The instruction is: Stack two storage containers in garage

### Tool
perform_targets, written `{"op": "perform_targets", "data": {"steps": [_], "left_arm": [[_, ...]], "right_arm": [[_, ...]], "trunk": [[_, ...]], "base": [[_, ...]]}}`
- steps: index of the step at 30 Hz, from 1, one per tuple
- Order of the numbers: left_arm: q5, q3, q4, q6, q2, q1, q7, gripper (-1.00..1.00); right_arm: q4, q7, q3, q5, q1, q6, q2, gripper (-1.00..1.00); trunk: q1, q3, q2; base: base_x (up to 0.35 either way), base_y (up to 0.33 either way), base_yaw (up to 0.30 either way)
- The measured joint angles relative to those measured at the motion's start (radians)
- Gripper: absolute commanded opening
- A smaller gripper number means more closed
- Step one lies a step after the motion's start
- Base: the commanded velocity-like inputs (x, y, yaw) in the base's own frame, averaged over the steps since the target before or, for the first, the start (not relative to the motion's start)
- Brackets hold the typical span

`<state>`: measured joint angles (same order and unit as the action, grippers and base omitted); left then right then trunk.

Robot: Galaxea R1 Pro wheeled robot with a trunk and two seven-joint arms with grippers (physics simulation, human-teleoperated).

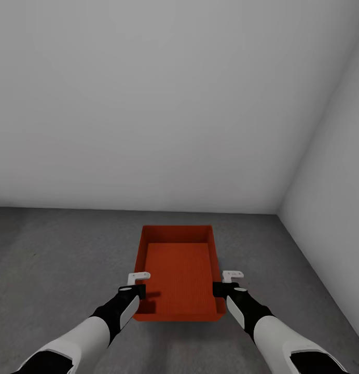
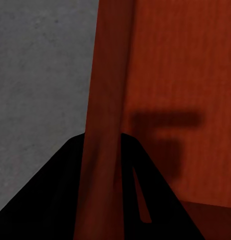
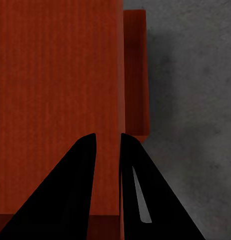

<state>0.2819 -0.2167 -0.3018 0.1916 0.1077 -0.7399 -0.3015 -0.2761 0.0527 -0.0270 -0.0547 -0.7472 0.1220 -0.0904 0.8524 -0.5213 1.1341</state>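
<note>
One red-orange storage container [image 1: 179,275] lies open side up, low over the dark grey garage floor [image 1: 55,249], between my two arms. I cannot tell whether it rests on the floor. My left gripper [image 1: 139,283] is shut on its left side wall, and in the left wrist view that wall [image 2: 108,75] runs between the dark fingers [image 2: 55,200]. My right gripper [image 1: 229,280] is shut on the right side wall [image 3: 120,75]. Just outside that wall shows a strip of the same red-orange [image 3: 135,75]; I cannot tell if it belongs to another container.
A plain white-grey wall [image 1: 148,104] stands straight ahead, close behind the container. A second wall [image 1: 335,197] meets it at a corner on the right. Open concrete stretches to the left and on the near right [image 1: 304,280].
</note>
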Motion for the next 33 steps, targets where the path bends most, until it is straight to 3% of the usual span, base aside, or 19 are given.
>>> {"op": "perform_targets", "data": {"steps": [33], "left_arm": [[0.000,0.001,0.001,-0.001,0.000,0.000,0.000,-1.00]], "right_arm": [[0.000,0.000,0.000,0.000,0.000,0.001,0.000,-1.00]], "trunk": [[0.127,-0.103,0.231]], "base": [[0.000,0.000,0.000]]}}
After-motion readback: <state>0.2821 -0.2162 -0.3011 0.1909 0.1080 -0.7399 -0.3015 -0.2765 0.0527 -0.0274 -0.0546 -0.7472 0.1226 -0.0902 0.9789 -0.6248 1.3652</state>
